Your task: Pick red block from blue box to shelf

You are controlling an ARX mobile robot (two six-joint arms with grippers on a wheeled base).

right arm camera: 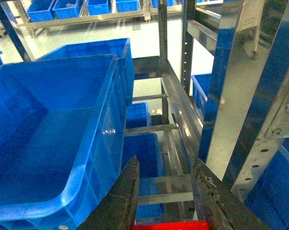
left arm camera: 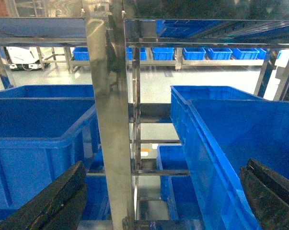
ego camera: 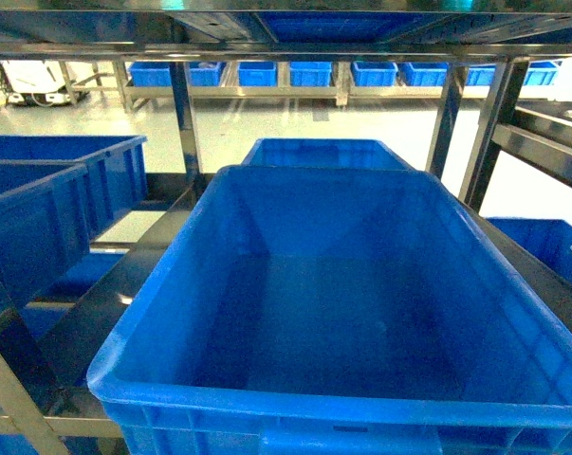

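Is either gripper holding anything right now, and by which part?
Right gripper holds the small red plastic block, fingers on opposite sides. Left gripper holds nothing.

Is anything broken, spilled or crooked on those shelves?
Nothing stands out. The big blue crate sits square on the steel shelf and looks empty, with no spills or cracks showing. A bit of red peeks out between the fingers of the right pincer; too little shows to say what it is.

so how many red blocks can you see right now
1: the red block, just a sliver at the bottom edge of the right wrist view, between the fingers of the right gripper. More may be hidden elsewhere.
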